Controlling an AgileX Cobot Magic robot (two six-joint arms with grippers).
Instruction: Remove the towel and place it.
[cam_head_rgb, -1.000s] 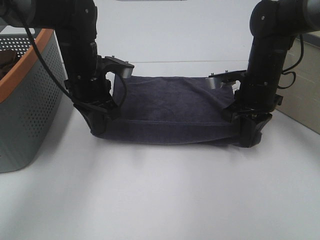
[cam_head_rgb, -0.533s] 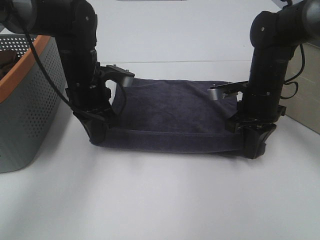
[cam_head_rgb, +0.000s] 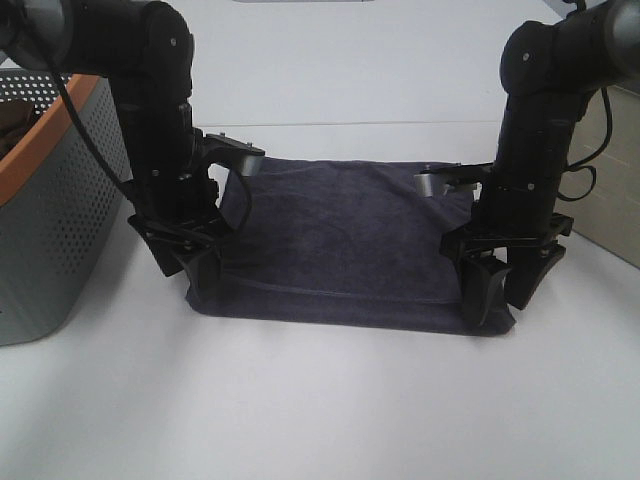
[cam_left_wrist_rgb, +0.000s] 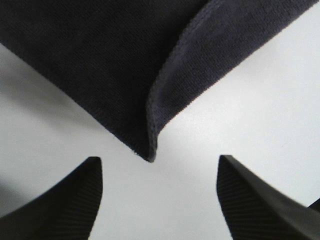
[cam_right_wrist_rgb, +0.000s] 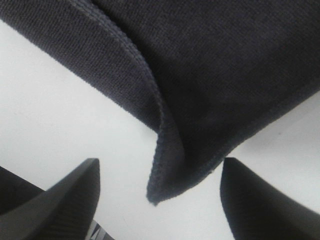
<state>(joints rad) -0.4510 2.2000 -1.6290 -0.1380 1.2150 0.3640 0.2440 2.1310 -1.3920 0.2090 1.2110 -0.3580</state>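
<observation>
The dark navy towel (cam_head_rgb: 345, 235) lies spread on the white table, folded over itself with a hemmed front edge. My left gripper (cam_head_rgb: 192, 268) is open over the towel's front left corner (cam_left_wrist_rgb: 150, 150), which lies free between the two fingers (cam_left_wrist_rgb: 55, 200). My right gripper (cam_head_rgb: 500, 290) is open over the front right corner (cam_right_wrist_rgb: 160, 190), which also lies loose between its fingers (cam_right_wrist_rgb: 270, 200). Neither gripper holds the towel.
A grey perforated basket with an orange rim (cam_head_rgb: 45, 190) stands at the left edge of the table. A beige box (cam_head_rgb: 615, 170) stands at the right edge. Bare white table (cam_head_rgb: 330, 400) lies in front of the towel.
Both grippers have opened and let go of the towel's front corners. The lifted front fold has dropped flat onto the table, and the grippers have sunk slightly.
</observation>
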